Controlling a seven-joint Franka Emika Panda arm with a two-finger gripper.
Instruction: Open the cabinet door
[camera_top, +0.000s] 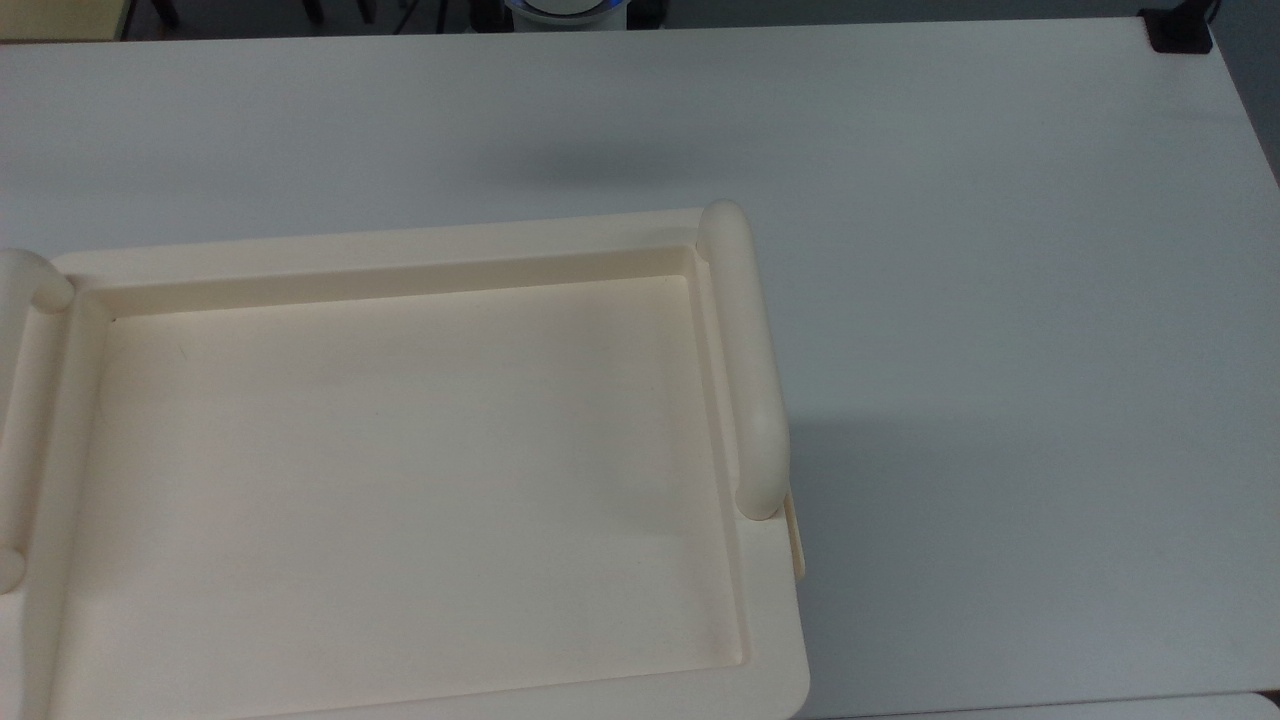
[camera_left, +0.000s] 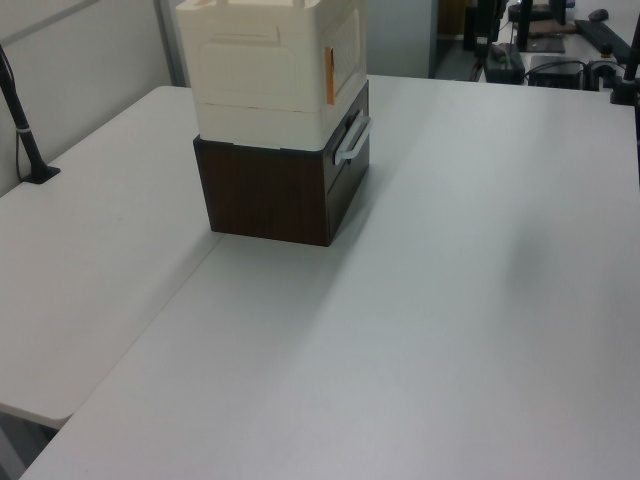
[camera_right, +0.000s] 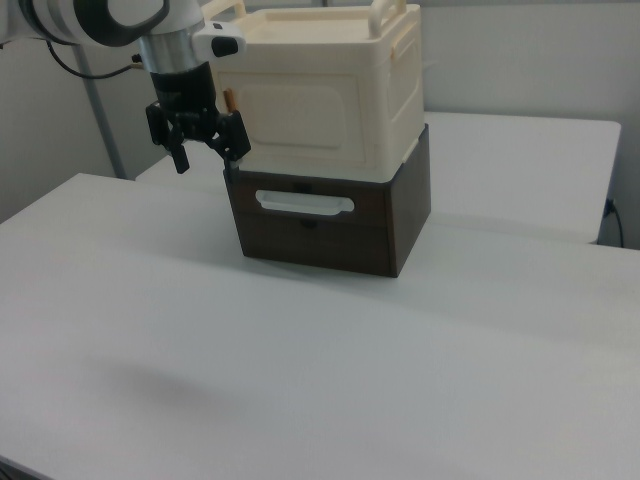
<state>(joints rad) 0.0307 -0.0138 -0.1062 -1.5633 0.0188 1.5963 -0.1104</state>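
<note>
Where right view looks: gripper (camera_right: 207, 152) spread open beside cabinet door (camera_right: 298, 118) | left view: door at a slant

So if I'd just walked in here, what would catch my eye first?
Probably the cream-white cabinet stacked on a dark brown drawer box, alone in the middle of the grey-white table. Next, the robot's black pincer, open and hanging just off the cabinet's front corner at the right view's left. From above, the cabinet's recessed tray-like top with a thick rounded bar handle stands out.
</note>
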